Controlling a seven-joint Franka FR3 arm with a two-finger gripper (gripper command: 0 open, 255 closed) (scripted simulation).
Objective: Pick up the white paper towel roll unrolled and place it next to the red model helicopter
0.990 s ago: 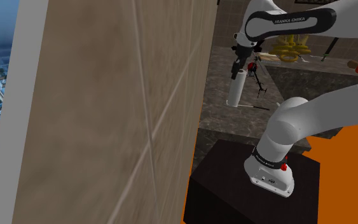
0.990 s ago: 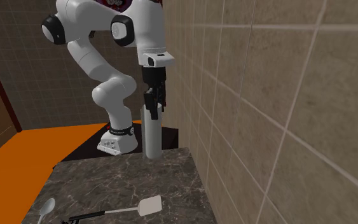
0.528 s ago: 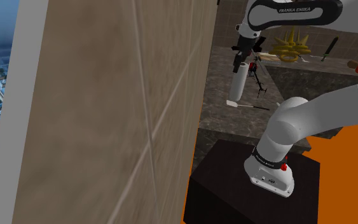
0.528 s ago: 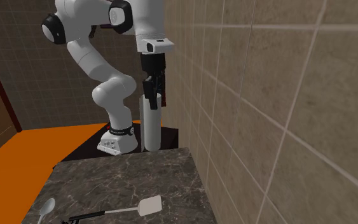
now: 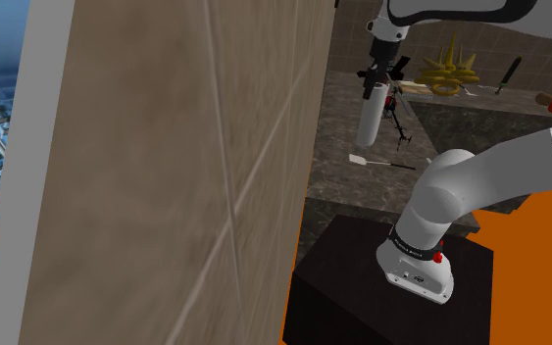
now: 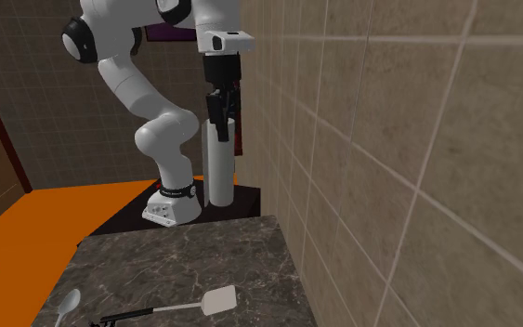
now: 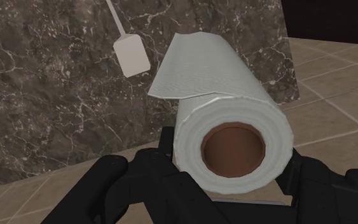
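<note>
Arm (image 6: 124,79) reaches high — gripper (image 6: 216,119) points down, clasping the roll (image 6: 218,172).

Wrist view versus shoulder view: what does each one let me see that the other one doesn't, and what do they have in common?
Wrist view: the paper towel roll end-on, with its brown core and a loose sheet hanging off it. Shoulder view: the red model helicopter far behind the held roll, the arm's black stand and a tan wall. Both: the gripper shut on the roll, and a white spatula on the dark marble counter.

white paper towel roll (image 5: 369,123), brown core, one sheet loose, hangs upright well away from the red helicopter (image 5: 392,102)
</note>
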